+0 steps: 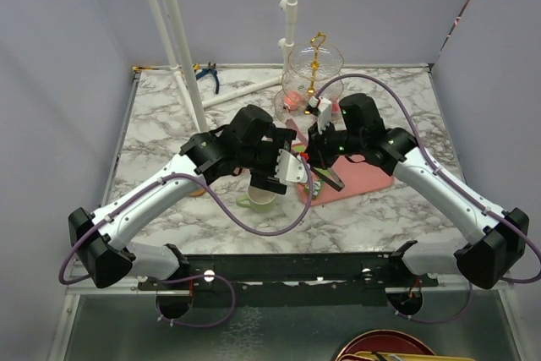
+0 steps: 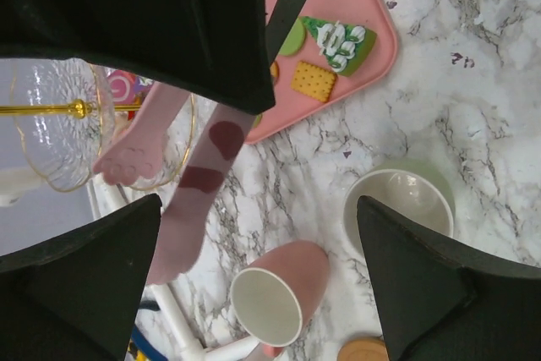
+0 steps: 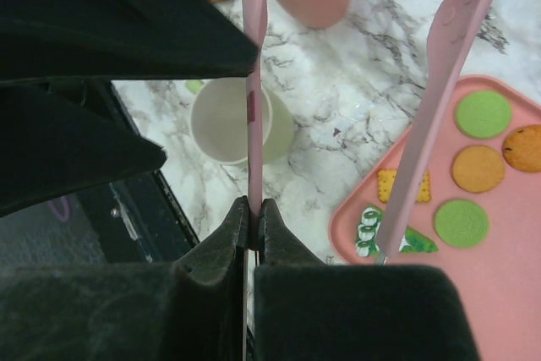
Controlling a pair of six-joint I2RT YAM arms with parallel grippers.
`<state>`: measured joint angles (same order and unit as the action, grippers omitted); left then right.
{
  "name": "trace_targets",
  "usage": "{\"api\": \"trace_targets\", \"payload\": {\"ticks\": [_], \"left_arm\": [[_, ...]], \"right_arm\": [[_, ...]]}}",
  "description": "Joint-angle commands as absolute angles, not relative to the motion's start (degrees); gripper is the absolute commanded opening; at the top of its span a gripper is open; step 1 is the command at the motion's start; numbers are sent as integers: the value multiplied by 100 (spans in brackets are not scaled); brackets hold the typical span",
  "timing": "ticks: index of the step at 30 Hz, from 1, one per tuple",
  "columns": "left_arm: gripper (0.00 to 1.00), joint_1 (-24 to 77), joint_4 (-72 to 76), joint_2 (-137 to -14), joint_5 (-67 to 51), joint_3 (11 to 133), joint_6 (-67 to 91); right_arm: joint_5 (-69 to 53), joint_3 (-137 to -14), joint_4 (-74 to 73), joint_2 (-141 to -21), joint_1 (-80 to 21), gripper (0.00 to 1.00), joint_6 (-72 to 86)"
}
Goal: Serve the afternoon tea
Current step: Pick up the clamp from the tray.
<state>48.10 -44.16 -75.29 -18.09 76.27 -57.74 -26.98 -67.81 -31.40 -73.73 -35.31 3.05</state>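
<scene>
My right gripper [image 3: 254,207] is shut on one arm of the pink paw-tipped tongs [image 3: 252,82]; the tongs' other arm [image 3: 439,99] stands free over the pink tray [image 3: 507,293]. The tray holds green macarons [image 3: 483,113], orange ones [image 3: 478,168], a cracker [image 3: 396,185] and a green cake slice [image 3: 385,238]. My left gripper [image 2: 258,205] is open above the pink mug [image 2: 292,281], with the pale-green mug [image 2: 397,205] beside it and a brown coaster [image 2: 368,351] below. The tongs [image 2: 190,192] cross that view. The glass tiered stand [image 1: 313,69] stands at the back.
White pipes [image 1: 182,40] rise from the marble table [image 1: 169,116] at the back left, with blue pliers [image 1: 207,75] by them. Both arms meet mid-table, left gripper [image 1: 283,171] and right gripper [image 1: 325,158] close together. A red bowl [image 1: 385,346] lies below the table's front edge.
</scene>
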Motion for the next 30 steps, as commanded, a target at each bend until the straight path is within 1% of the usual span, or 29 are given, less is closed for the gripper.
{"api": "trace_targets", "payload": {"ticks": [1, 8, 12, 19, 22, 25, 30], "left_arm": [[99, 4878, -4200, -7333, -1550, 7685, -6121], [99, 4997, -4150, -6964, -1271, 7247, -6387], [90, 5065, -4404, -6986, -1253, 7191, -6465], [81, 5075, -4504, -7334, -1084, 7527, -6381], [75, 5077, -4614, -7356, -1127, 7575, -6448], [67, 5086, -4884, -7370, -1131, 7547, -6518], [47, 5083, -5281, -7422, -1076, 7565, -6539]], "right_arm": [[-3114, -7217, -4053, -7580, -3660, 1, -237], [-3198, -7535, -4256, -7615, -3725, 1, -360], [-3324, -7775, -4319, -7714, -3780, 1, -416], [-3319, -8170, -4785, -8025, -3990, 1, -620], [-3197, -8279, -4849, -8088, -4025, 1, -634], [-3172, -8455, -4895, -8122, -4038, 1, -660], [-3078, -8794, -5210, -8204, -4060, 1, -845]]}}
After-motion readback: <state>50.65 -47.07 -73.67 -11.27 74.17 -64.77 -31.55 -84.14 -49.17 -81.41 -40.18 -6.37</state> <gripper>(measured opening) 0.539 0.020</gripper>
